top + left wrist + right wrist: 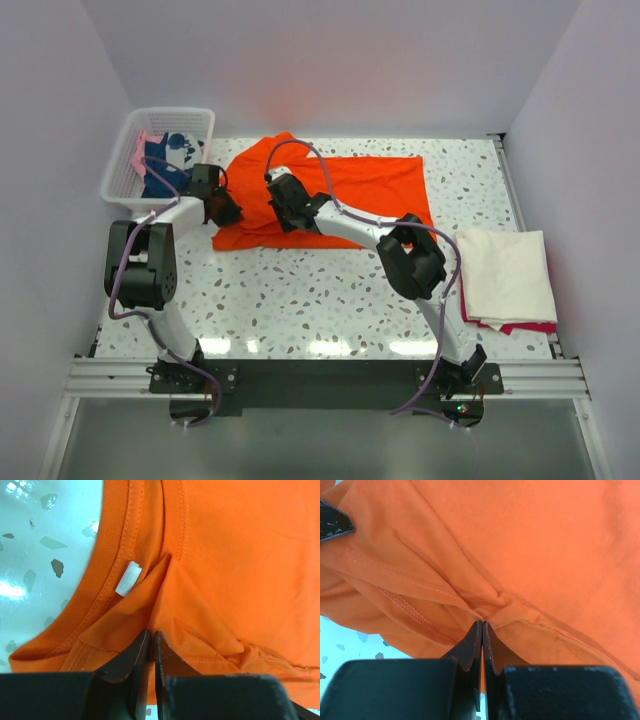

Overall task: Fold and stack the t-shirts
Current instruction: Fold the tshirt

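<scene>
Orange t-shirt [370, 185] pinched by left end effector [151, 633] and right end effector [482, 624]

Spread across the far middle, right part flat, left end bunched and doubled over: bright orange short-sleeved cloth t-shirt [375, 185]. At right, folded cream-white cloth t-shirt [505, 272] stacked on folded red cloth t-shirt [525, 327]. Far left, heaped together: navy blue cloth t-shirt [158, 182], pink cloth t-shirt [140, 155].

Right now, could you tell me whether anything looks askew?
The bright orange cloth t-shirt is rumpled at its left end, pinched by the left gripper and right gripper. Red cloth peeks from under the cream t-shirt.
</scene>
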`<state>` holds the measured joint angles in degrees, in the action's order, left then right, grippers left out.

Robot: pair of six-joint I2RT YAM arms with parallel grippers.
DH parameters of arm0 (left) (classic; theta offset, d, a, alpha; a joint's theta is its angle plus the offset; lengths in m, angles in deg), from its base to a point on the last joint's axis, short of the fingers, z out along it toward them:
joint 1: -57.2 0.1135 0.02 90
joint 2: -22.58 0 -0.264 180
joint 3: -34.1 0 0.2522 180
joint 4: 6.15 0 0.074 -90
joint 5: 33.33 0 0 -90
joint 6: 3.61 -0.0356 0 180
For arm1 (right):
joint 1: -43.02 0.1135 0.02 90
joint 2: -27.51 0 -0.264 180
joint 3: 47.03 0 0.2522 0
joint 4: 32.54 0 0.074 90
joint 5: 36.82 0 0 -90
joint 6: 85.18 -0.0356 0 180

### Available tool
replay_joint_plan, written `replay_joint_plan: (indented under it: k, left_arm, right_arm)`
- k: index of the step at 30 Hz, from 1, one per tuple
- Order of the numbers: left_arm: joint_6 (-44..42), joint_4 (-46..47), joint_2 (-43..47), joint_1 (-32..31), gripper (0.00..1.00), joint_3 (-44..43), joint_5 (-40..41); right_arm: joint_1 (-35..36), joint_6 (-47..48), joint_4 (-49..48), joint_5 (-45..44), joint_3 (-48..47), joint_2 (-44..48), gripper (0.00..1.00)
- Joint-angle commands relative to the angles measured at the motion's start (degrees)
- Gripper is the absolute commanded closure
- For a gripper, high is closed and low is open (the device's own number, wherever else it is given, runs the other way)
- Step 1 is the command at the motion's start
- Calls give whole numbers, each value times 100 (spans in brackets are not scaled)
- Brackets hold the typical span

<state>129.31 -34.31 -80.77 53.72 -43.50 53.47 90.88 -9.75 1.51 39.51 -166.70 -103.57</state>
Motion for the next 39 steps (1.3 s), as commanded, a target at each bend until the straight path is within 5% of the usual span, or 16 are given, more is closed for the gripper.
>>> replay_joint_plan:
  k: [1,4,39]
  left_arm:
    - [41,261,263,-29,89,-76,-119]
    - [94,314,210,-29,100,-260,-216]
    - [454,648,-1187,-47,100,-2308,-840]
  right_arm:
    - [-57,-90,-70,58,-88,417,100]
    - [-118,-73,-87,93,-88,435,100]
    - [-1208,-336,-544,805,-466,277,100]
